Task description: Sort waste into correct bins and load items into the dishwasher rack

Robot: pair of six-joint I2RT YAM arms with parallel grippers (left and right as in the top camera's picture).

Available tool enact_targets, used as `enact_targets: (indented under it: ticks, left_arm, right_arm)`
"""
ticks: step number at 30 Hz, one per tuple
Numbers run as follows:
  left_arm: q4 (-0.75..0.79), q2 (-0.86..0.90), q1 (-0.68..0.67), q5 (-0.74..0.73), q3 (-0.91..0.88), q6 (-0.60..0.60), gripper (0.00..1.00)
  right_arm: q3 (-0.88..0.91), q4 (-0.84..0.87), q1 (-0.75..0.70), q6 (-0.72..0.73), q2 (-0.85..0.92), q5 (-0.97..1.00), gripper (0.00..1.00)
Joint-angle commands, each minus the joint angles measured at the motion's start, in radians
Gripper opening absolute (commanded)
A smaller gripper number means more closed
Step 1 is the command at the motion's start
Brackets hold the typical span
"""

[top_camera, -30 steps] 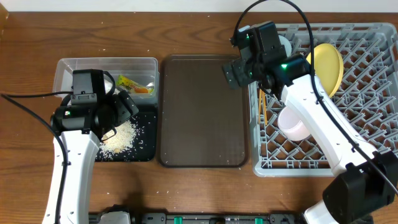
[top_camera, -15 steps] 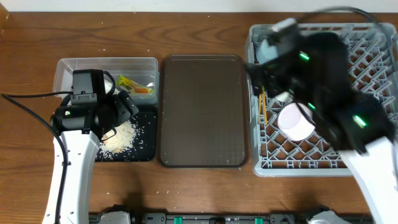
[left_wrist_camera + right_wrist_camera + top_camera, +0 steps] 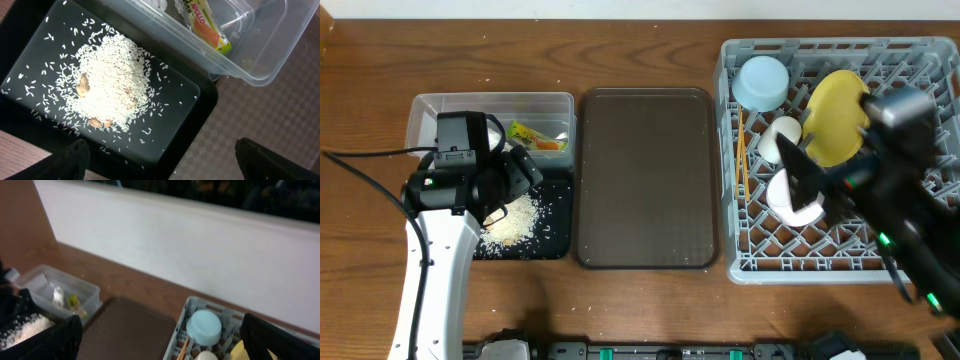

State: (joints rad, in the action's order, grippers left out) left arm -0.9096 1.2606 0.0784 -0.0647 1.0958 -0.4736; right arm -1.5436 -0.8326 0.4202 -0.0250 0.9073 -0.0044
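Note:
My left gripper [image 3: 515, 172] is open and empty, low over the black tray [image 3: 195, 107], as the left wrist view [image 3: 165, 167] shows. The tray holds a heap of rice scraps [image 3: 107, 87]. The clear tub [image 3: 430, 108] behind it holds the green-and-orange wrapper [image 3: 207, 30] and a white tissue [image 3: 498, 130]. My right gripper [image 3: 165, 347] is open and empty, raised over the grey rack [image 3: 920, 60]. The rack holds the upturned blue bowl [image 3: 762, 82], yellow plate [image 3: 835, 125], white cup [image 3: 780, 138], pink-white bowl [image 3: 790, 200] and chopsticks [image 3: 741, 150].
The dark brown serving tray [image 3: 645, 180] lies between the bins and the rack, with nothing on it. A white wall [image 3: 200, 245] runs behind the table's far edge. My right arm [image 3: 905, 200] hangs blurred over the rack's right half.
My right arm has swung from the rack's far left corner back to its right side and risen. The blue bowl it covered now shows. The left arm has not moved.

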Motion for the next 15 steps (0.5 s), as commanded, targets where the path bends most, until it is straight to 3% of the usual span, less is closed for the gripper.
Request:
enact_targets:
  ticks: [1,15]
  left_arm:
    - [-0.003,0.002,0.004,0.005,0.014,0.005,0.96]
    - [-0.003,0.002,0.004,0.005,0.014,0.005,0.96]
  right_arm:
    - [-0.012,-0.006,-0.037,0.016,-0.080,0.003,0.99]
    - [0.028,-0.023,-0.257,0.017,-0.380,0.007,0.99]
